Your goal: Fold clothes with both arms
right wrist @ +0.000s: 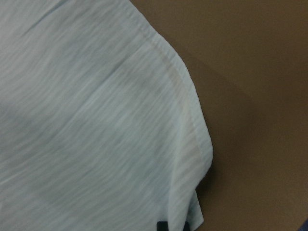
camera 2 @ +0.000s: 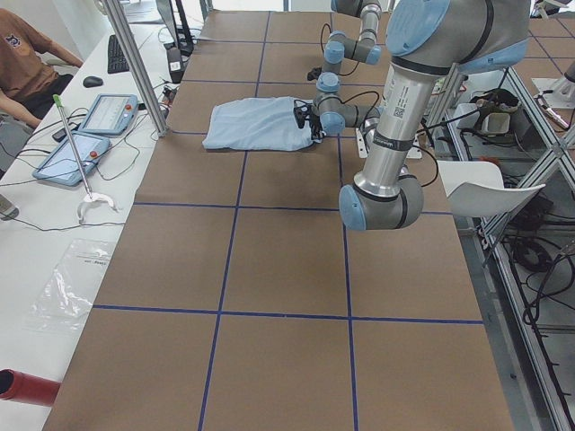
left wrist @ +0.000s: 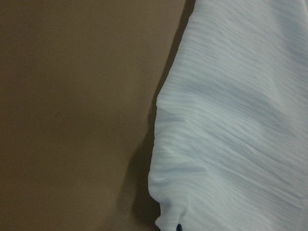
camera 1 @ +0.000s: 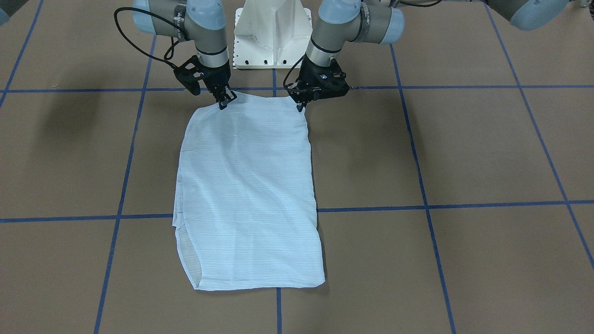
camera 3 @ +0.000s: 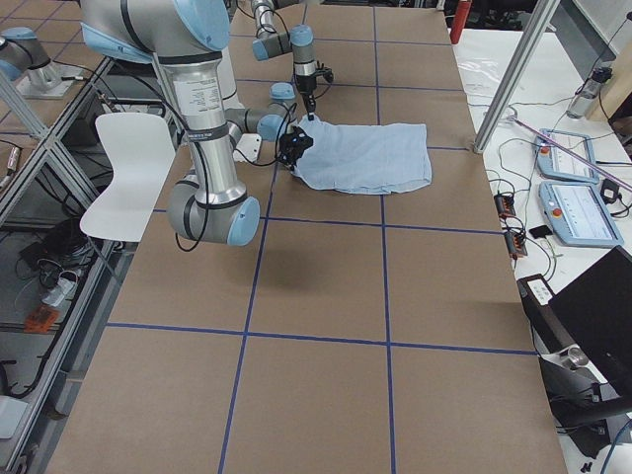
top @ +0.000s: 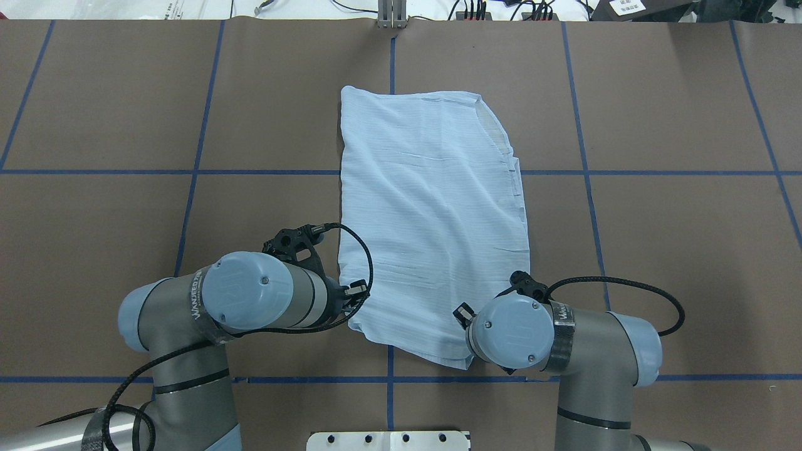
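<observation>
The light blue striped shirt (camera 1: pixel 246 185) lies folded into a long rectangle on the brown table and runs away from the robot; it also shows in the overhead view (top: pixel 432 207). My left gripper (camera 1: pixel 300 107) is shut on the shirt's near corner on my left side (top: pixel 357 289). My right gripper (camera 1: pixel 223 103) is closing on the other near corner (top: pixel 463 311). In the left wrist view the cloth (left wrist: pixel 240 120) bunches at the fingertips with a shadow under its edge. In the right wrist view the hemmed corner (right wrist: pixel 86 120) ends at the dark fingertips (right wrist: pixel 163 225).
The white pedestal base (camera 1: pixel 273 37) stands just behind both grippers. Blue tape lines (camera 1: pixel 417 208) divide the table into squares. Tablets (camera 2: pixel 85 148) and a seated person (camera 2: pixel 22 63) are beyond the table's far side.
</observation>
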Available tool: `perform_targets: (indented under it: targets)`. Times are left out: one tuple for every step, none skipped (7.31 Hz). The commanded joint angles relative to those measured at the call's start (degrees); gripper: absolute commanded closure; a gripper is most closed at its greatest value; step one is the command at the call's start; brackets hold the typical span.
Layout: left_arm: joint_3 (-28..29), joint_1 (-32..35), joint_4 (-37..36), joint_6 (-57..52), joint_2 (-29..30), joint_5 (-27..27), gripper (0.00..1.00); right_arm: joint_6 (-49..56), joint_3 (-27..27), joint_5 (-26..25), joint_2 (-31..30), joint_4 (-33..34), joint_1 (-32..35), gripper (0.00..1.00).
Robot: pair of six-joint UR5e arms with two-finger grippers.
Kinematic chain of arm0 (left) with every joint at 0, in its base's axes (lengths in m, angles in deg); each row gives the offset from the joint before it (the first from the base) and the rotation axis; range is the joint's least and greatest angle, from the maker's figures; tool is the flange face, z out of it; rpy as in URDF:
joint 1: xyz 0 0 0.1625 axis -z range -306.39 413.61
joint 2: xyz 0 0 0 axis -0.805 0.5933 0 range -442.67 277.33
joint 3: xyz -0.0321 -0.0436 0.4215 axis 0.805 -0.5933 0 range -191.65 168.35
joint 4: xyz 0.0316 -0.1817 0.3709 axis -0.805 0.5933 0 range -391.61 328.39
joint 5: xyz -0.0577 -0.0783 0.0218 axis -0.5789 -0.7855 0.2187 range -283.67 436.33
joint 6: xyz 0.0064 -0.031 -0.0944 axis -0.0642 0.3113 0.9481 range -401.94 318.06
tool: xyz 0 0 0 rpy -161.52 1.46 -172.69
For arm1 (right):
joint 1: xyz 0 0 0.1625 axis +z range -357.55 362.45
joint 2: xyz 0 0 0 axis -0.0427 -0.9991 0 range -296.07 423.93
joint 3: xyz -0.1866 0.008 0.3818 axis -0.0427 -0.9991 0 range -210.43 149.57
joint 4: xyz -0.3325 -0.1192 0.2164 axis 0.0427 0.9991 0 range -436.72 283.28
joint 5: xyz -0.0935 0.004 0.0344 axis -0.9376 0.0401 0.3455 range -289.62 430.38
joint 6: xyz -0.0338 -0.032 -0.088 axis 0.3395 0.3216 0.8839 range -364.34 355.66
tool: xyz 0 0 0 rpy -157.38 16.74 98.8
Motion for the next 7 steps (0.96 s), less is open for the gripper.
perform_targets:
  targets:
    - [0.0, 0.0, 0.0, 0.0, 0.1, 0.0, 1.00, 0.2, 0.0, 0.3, 0.5, 0.0, -0.2, 0.99]
    - [-0.1, 0.0, 0.0, 0.0, 0.2, -0.1, 1.00, 0.2, 0.2, 0.3, 0.5, 0.0, -0.2, 1.00]
    - [-0.9, 0.1, -0.1, 0.0, 0.2, -0.2, 1.00, 0.2, 1.3, 0.3, 0.5, -0.1, -0.1, 1.00]
    - [-2.1, 0.2, -0.3, 0.1, 0.4, -0.4, 1.00, 0.1, 2.5, 0.1, 0.1, -0.1, -0.1, 1.00]
    - [-5.5, 0.2, -0.6, 0.2, -0.2, -0.6, 1.00, 0.0, 4.4, -0.1, -0.2, -0.2, -0.1, 1.00]
    - [-8.6, 0.1, -0.9, 0.7, -0.5, -1.3, 1.00, 0.2, 5.7, 0.3, -0.2, -0.4, 0.1, 1.00]
    - [-13.0, -0.3, -1.2, 1.0, -2.9, -2.4, 1.00, 0.2, 7.8, 0.3, -0.3, -0.6, 0.1, 1.00]
